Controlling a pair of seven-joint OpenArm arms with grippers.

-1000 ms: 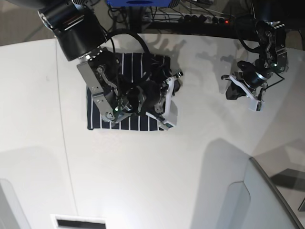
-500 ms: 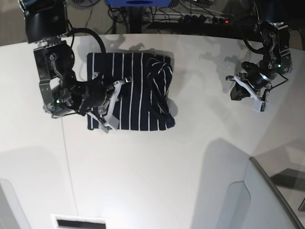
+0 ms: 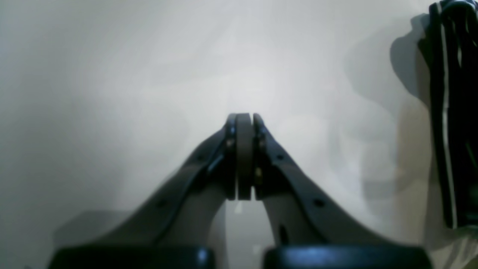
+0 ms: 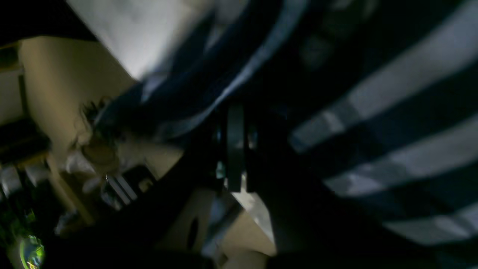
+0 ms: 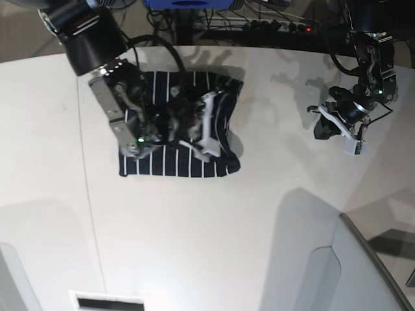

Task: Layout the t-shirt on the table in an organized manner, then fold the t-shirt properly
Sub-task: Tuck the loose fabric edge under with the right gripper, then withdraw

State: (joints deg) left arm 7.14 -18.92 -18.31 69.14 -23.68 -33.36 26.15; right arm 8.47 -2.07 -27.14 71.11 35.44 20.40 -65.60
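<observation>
Base: t-shirt [image 5: 175,165] already a compact folded block on the desk [image 5: 214,246], far left; right end effector [image 5: 194,129] sits over it, fold looks nearly done, far-right edge rumpled. Left wrist: left end effector [image 3: 244,157] pinched closed, empty, over bare desk; shirt edge far right. Right wrist: jaws closed; striped fabric right against them, grip on it unclear; blurry.
</observation>
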